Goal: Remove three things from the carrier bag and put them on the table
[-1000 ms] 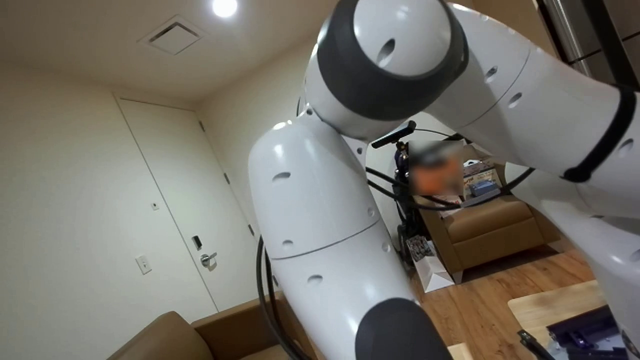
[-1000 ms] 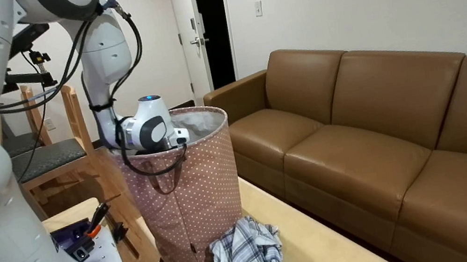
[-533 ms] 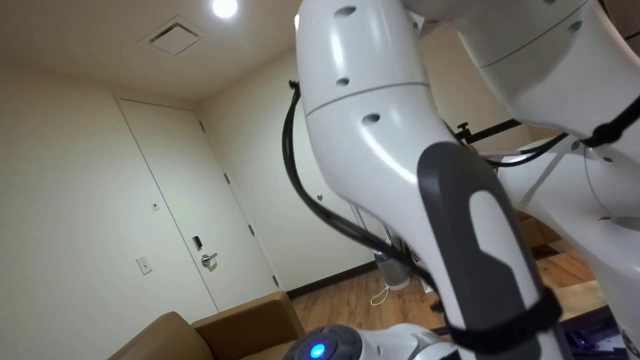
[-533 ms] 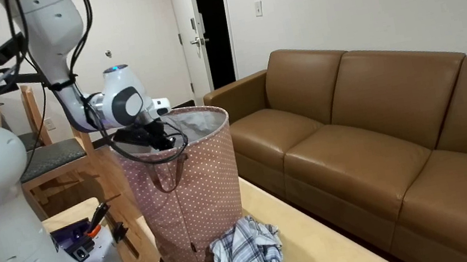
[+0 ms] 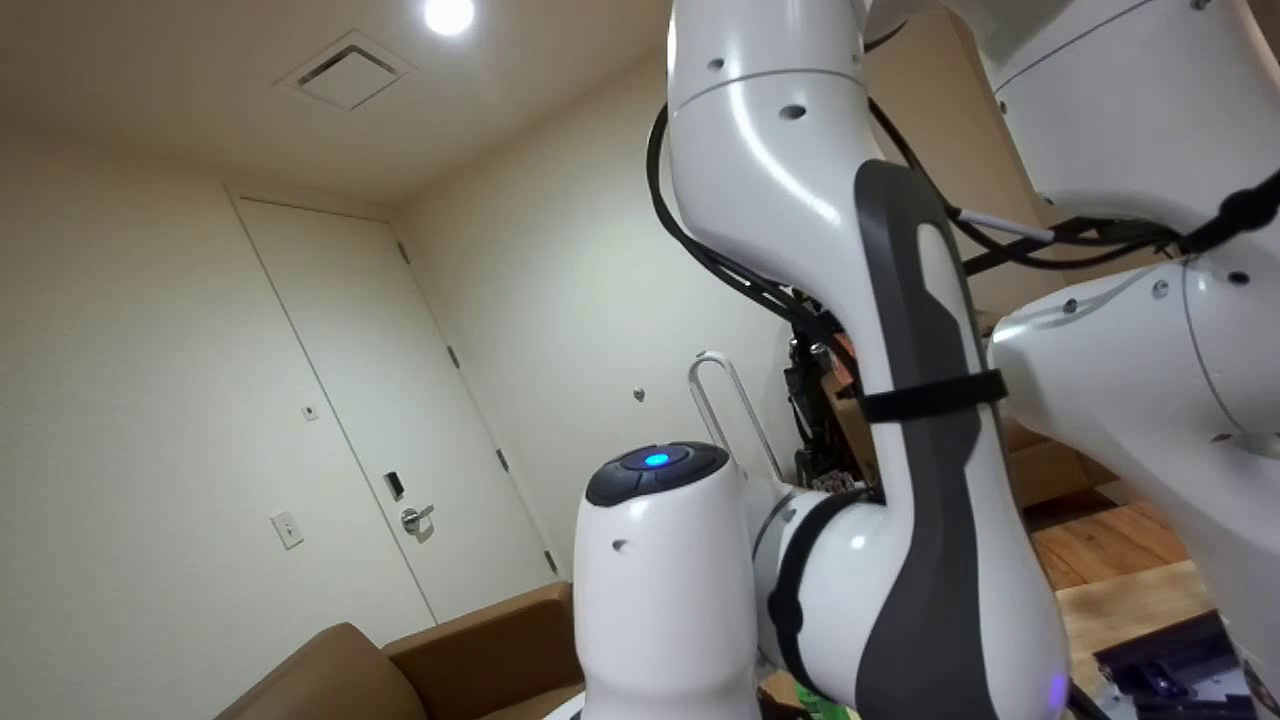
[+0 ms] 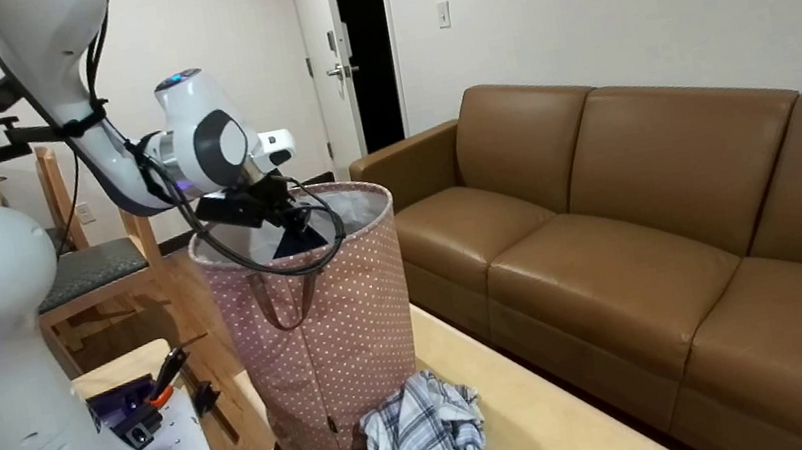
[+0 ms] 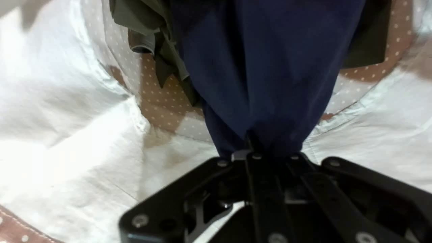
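Observation:
The carrier bag (image 6: 353,331) is a tall pink fabric bag with white dots and a pale lining. It stands upright and open on the wooden table (image 6: 558,435). My gripper (image 6: 292,215) is tilted at the bag's mouth and shut on a dark blue cloth (image 6: 299,240), whose lower part is hidden inside the bag. In the wrist view the dark blue cloth (image 7: 270,67) hangs from the closed fingers (image 7: 266,150). A dark olive cloth (image 7: 141,17) shows behind it within the bag. A crumpled plaid cloth (image 6: 428,432) lies on the table beside the bag. The gripper is out of frame in an exterior view.
A brown sofa (image 6: 612,222) runs along the table's far side. The bag's rim (image 6: 384,199) stands close around the gripper, and a loose cable loop (image 6: 318,263) hangs over it. A chair (image 6: 98,263) and tools (image 6: 154,405) are near the robot base.
The arm has risen and drawn back, lifting the gripper from deep in the bag to its mouth. The dark blue cloth has come up with it and now shows. The bag and plaid cloth stay put.

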